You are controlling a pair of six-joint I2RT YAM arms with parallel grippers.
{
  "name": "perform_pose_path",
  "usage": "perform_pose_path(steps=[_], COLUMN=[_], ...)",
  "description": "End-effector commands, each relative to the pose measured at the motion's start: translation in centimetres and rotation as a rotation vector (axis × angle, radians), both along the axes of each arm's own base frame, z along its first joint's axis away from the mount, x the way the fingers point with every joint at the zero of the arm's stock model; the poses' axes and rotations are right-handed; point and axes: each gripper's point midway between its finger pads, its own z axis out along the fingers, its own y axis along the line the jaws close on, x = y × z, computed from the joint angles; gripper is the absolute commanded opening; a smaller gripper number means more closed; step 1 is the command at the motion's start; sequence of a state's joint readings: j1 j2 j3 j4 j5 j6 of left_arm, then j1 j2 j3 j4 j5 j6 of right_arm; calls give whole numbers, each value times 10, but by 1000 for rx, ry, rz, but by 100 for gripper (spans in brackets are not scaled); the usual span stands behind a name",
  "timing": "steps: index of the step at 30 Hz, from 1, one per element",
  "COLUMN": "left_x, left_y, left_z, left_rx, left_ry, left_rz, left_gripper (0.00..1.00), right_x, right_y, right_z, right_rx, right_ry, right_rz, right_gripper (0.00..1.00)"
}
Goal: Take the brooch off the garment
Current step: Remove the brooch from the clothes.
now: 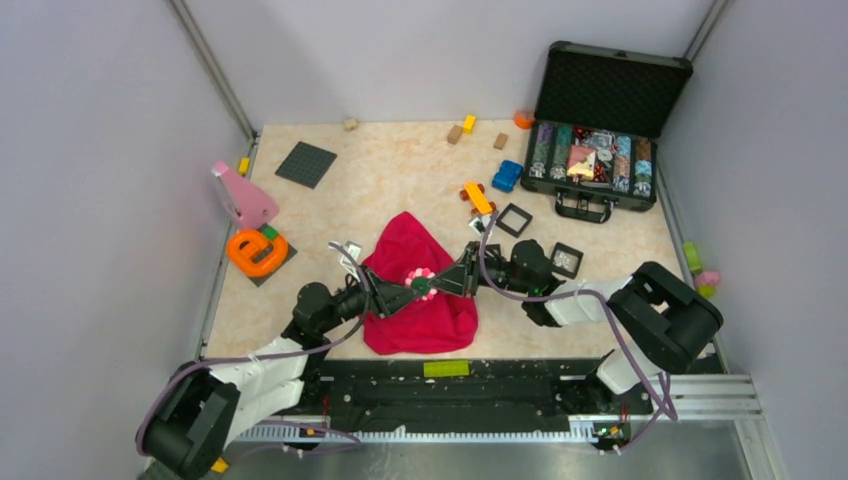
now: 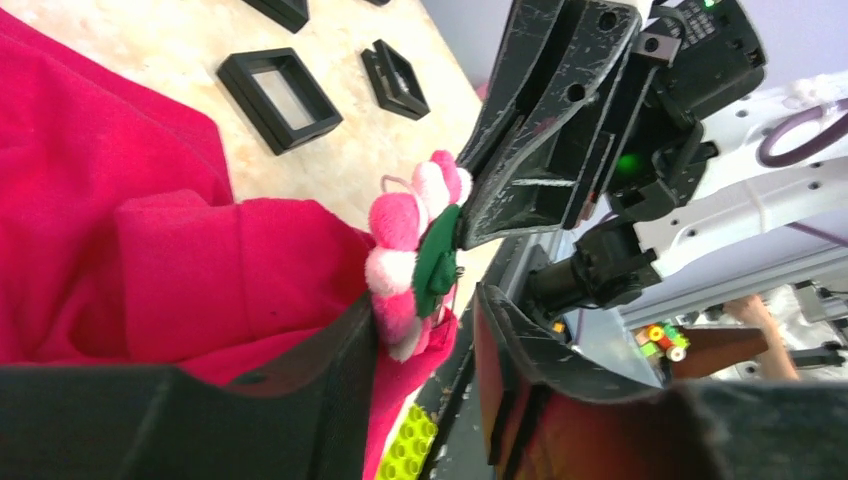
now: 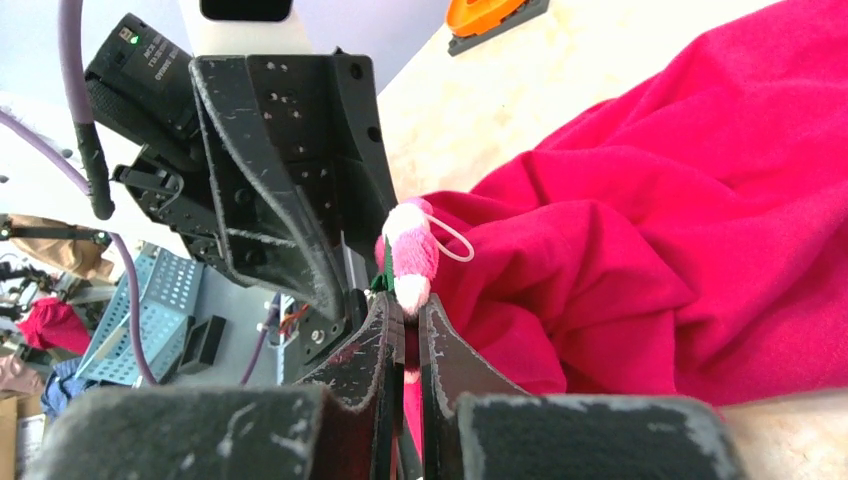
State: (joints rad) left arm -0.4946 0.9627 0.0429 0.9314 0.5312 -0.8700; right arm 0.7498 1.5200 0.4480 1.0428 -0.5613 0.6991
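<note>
The brooch [image 1: 420,283], a round pink-and-white flower with a green centre, is held above the crumpled red garment [image 1: 420,325] in the middle of the table. My right gripper [image 1: 447,284] comes in from the right and is shut on the brooch [image 3: 412,255], its petals pinched between the fingertips [image 3: 438,330]. My left gripper [image 1: 398,292] faces it from the left. In the left wrist view its jaws stand apart around the brooch [image 2: 410,250], both fingers in the air above the garment [image 2: 150,250]. The brooch is clear of the cloth [image 3: 650,230].
An open black case [image 1: 598,160] of chips stands at the back right. Two black square frames [image 1: 515,219] lie beside the garment. An orange ring toy [image 1: 256,250] and a pink piece [image 1: 243,195] sit at the left, a blue car [image 1: 507,176] behind, a lime brick [image 1: 446,368] at the front.
</note>
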Motion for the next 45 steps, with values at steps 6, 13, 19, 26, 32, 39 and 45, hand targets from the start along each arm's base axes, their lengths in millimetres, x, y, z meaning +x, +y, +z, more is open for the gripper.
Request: perform_pose_path(steps=[6, 13, 19, 26, 32, 39, 45], left_x=[-3, -3, 7, 1, -8, -14, -10], left_y=[4, 2, 10, 6, -1, -9, -8], left_z=[25, 20, 15, 25, 22, 12, 19], left_rx=[-11, 8, 23, 7, 12, 25, 24], left_ry=[-96, -84, -82, -137, -111, -66, -77], left_rz=[12, -11, 35, -24, -103, -192, -175], left_gripper=[53, 41, 55, 34, 28, 26, 0], right_x=[-13, -20, -19, -11, -6, -1, 5], right_y=[10, 13, 13, 9, 11, 13, 13], right_z=[15, 9, 4, 7, 10, 21, 29], right_rx=[-47, -73, -138, -151, -145, -122, -112], right_ry=[-129, -138, -157, -178, -183, -204, -213], right_rz=[178, 262, 292, 268, 259, 256, 238], right_gripper=[0, 0, 0, 0, 0, 0, 0])
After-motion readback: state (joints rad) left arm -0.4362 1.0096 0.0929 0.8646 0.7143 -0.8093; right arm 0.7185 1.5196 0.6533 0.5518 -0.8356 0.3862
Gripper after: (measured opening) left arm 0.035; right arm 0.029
